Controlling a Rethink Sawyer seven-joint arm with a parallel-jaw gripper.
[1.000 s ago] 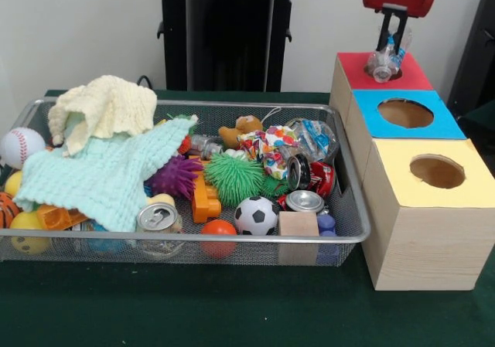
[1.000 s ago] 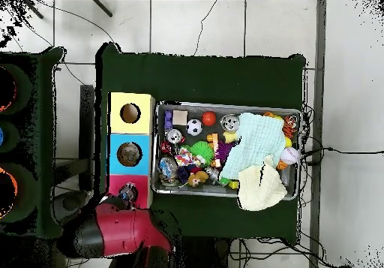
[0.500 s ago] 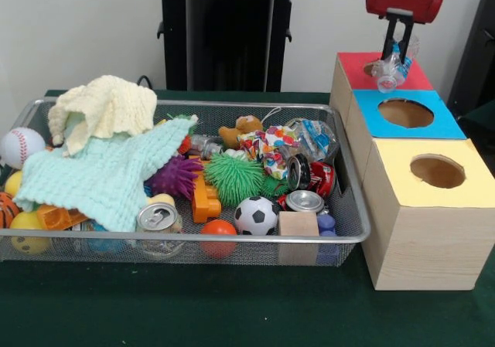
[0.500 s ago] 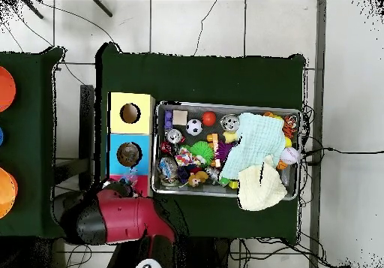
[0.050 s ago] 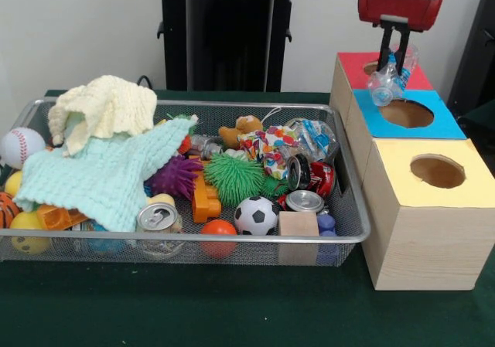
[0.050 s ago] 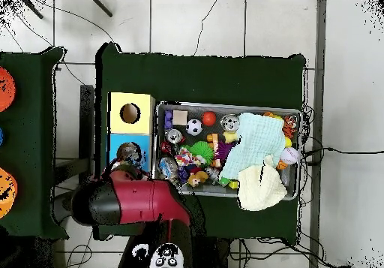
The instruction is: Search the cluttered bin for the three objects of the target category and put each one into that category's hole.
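Note:
My gripper (image 5: 391, 62) hangs shut on a crumpled clear plastic bottle (image 5: 386, 82). The bottle is in the air over the line where the red box (image 5: 414, 75) meets the blue box (image 5: 442, 124), close to the blue box's hole (image 5: 406, 113). The yellow box (image 5: 402, 188) with its hole (image 5: 437, 171) stands nearest the camera. In the overhead view my red arm (image 6: 127, 203) covers the red box and reaches the edge of the blue box (image 6: 116, 143).
The mesh bin (image 5: 232, 239) holds a mint cloth (image 5: 108, 173), a yellow cloth (image 5: 104, 107), silver cans (image 5: 157, 217) (image 5: 304, 201), a red can (image 5: 313, 175), another clear bottle (image 5: 313, 137), a soccer ball (image 5: 255, 215), a green spiky ball (image 5: 233, 177) and a wooden block (image 5: 298, 225).
The gripper lifted the bottle up from the red box's hole and carried it toward the blue box. The bin's contents have not moved.

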